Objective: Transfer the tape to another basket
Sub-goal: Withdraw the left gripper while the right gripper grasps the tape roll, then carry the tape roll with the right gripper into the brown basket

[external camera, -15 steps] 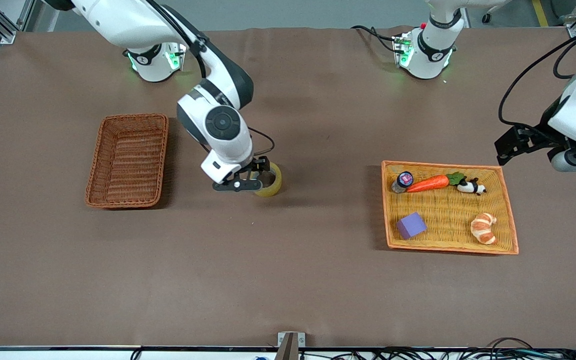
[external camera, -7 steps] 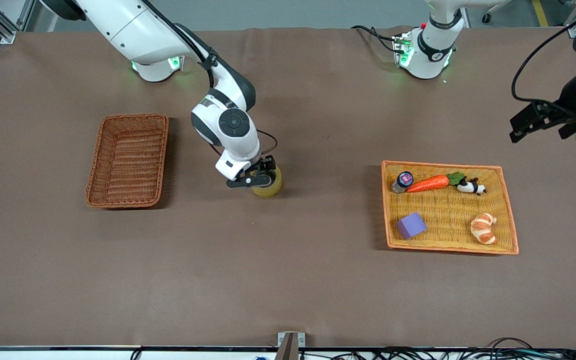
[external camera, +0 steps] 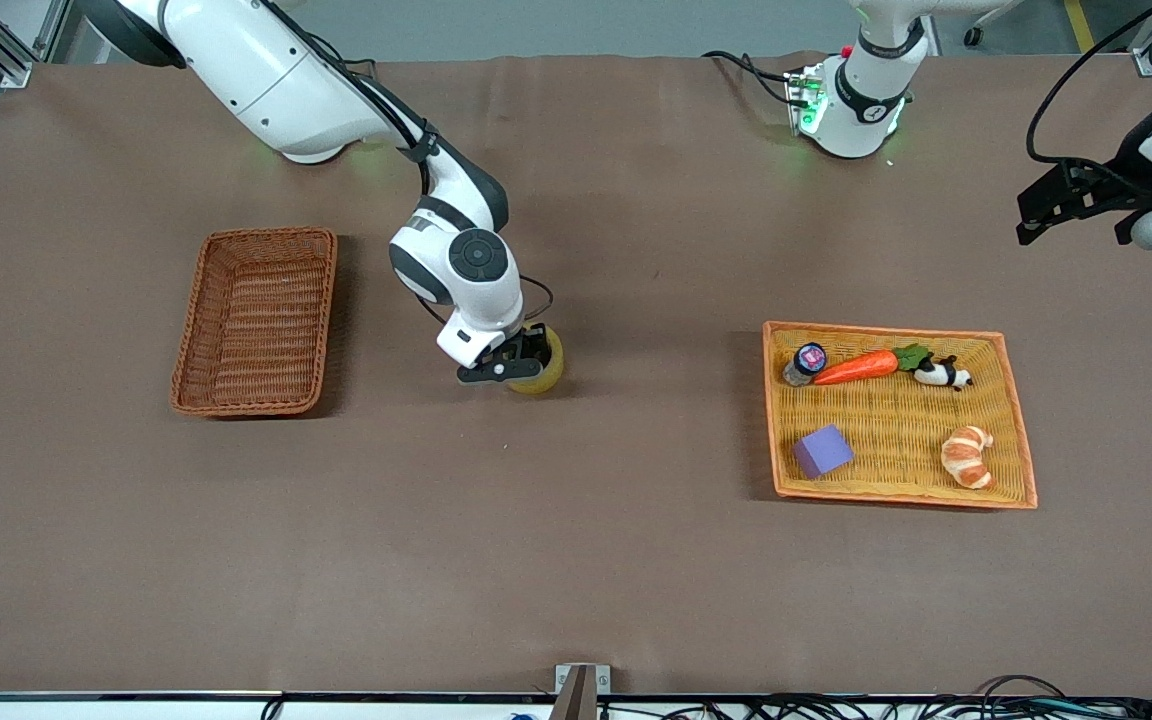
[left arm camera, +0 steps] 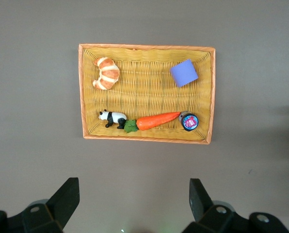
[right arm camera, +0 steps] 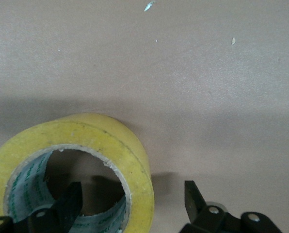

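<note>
Now our right gripper (external camera: 521, 358), jaws open astride the tape (external camera: 539, 366) wall mid-frame on the table (external camera: 576, 560), could tip the roll when closing, while our left gripper (external camera: 1071, 203) waits open at upper right.

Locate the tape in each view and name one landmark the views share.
Front view: the tape lies on the brown table under the right gripper, between the basket and the tray.
Left wrist view: not in it.
Right wrist view: tape with one finger in its hole.
Shared landmark: the table.
</note>
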